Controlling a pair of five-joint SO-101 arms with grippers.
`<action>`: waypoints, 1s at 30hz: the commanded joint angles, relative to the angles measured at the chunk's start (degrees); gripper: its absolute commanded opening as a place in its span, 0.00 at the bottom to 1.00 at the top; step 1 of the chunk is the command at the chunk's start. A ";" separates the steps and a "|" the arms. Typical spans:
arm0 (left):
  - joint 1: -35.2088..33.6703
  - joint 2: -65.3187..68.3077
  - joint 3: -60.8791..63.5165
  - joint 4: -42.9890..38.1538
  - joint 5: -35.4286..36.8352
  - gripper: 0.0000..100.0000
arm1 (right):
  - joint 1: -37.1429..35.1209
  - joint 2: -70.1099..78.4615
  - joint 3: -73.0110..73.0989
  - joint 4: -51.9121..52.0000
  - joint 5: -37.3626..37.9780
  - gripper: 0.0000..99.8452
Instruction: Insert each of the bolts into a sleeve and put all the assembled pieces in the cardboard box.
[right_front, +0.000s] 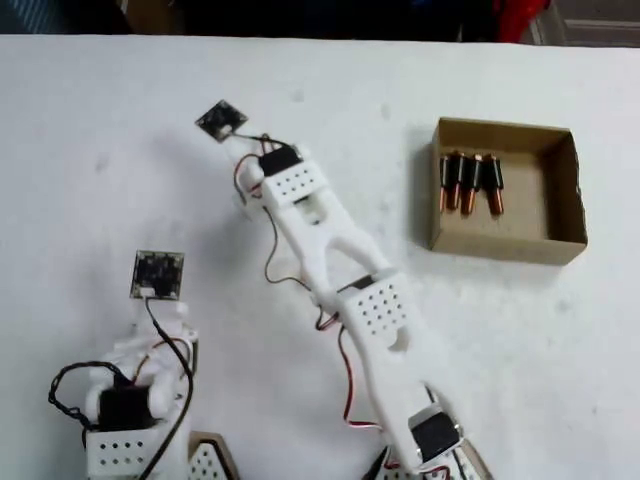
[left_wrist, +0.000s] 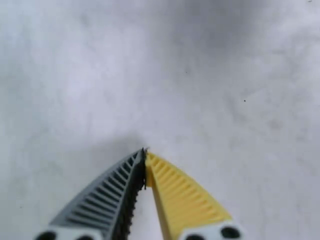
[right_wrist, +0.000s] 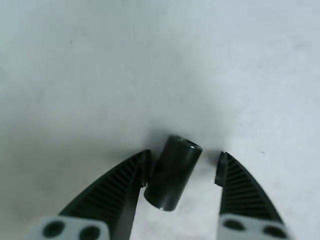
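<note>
Sleeve (right_wrist: 172, 172) between right tool's (right_wrist: 183, 156) spread jaws, box (right_front: 500, 243) apart

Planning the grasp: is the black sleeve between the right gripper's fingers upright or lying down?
Lying on its side. The sleeve rests lengthwise on the table between the open fingers of the right gripper, one round end visible.

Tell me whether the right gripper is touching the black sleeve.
Cannot tell: right wrist view shows one finger meeting the sleeve in outline, the other clear.
</note>
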 joint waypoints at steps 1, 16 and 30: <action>-0.57 -0.04 -0.09 0.26 -0.26 0.02 | 1.80 -0.22 -0.70 -1.27 -0.18 0.09; -0.57 -0.04 -0.09 0.26 -0.35 0.02 | 1.89 -0.57 -12.75 12.26 -0.18 0.02; -0.57 -0.04 -0.09 0.26 -0.35 0.02 | 3.91 -0.57 -37.98 30.46 -0.26 0.02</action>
